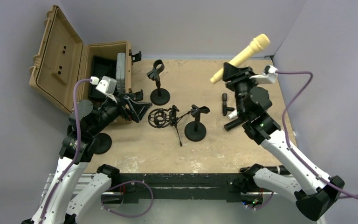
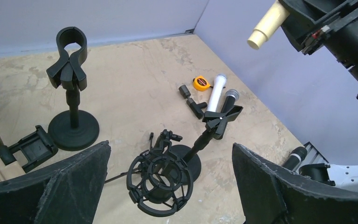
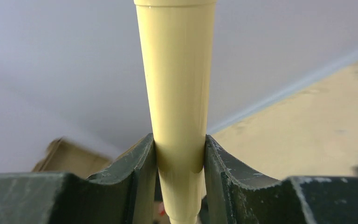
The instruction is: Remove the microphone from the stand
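The right gripper (image 1: pixel 231 71) pinches the cream mic (image 1: pixel 250 50) around its slim lower body, one finger (image 3: pixel 135 177) pressed to each side; the mic is in the air over the far right of the table (image 1: pixel 135 154), tilted with its head up towards the back corner, well apart from both stands; the far stand (image 1: pixel 158 84) stands upright near the case (image 1: pixel 58 60), its clip pointing up; the near stand (image 1: pixel 196 125) stands mid-table with its clip tilted; between them, just left of the near stand, a shock mount (image 1: pixel 158 117) sits on a small tripod; the left gripper (image 1: pixel 139 108) hovers just left of the mount with its fingers spread wide, holding nothing; in the left wrist view the mount lies between those two fingers and below them; beyond the near stand, a white mic (image 2: pixel 216 91) and a black mic (image 2: pixel 230 97) lie side by side on the table, with an orange tape measure (image 2: pixel 201 83) and a small black part (image 2: pixel 192 101) just beside them; the tan case is open at the left edge, lid tipped back.
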Motion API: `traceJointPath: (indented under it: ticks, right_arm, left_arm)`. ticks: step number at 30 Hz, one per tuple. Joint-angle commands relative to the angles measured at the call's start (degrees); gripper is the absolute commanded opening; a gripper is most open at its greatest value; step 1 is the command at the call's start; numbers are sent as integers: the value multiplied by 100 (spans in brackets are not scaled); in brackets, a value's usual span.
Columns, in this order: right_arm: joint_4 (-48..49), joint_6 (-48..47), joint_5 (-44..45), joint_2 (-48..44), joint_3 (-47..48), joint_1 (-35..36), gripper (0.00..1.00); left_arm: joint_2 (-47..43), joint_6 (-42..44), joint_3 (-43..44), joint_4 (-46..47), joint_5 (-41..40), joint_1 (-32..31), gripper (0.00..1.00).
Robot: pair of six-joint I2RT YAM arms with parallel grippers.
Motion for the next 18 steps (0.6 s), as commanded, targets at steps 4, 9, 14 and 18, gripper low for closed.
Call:
traceJointPath:
  ticks: [4, 9, 14, 18]
  right_arm:
    - [-1964, 1447, 635, -140, -467, -1368, 0]
    - [-2797, 2501, 182, 127, -1041, -1711, 0]
    - [-3144, 3278, -207, -130, -1741, -1946, 0]
    - [-3660, 3857, -267, -496, -2038, -2165, 0]
  left_arm:
    - [5, 171, 195, 15, -183, -77, 100]
    - [-10, 167, 183, -1, -201, -108, 100]
    - [-11, 180, 183, -28, -227, -142, 100]
    - [-11, 177, 173, -29, -244, -152, 100]
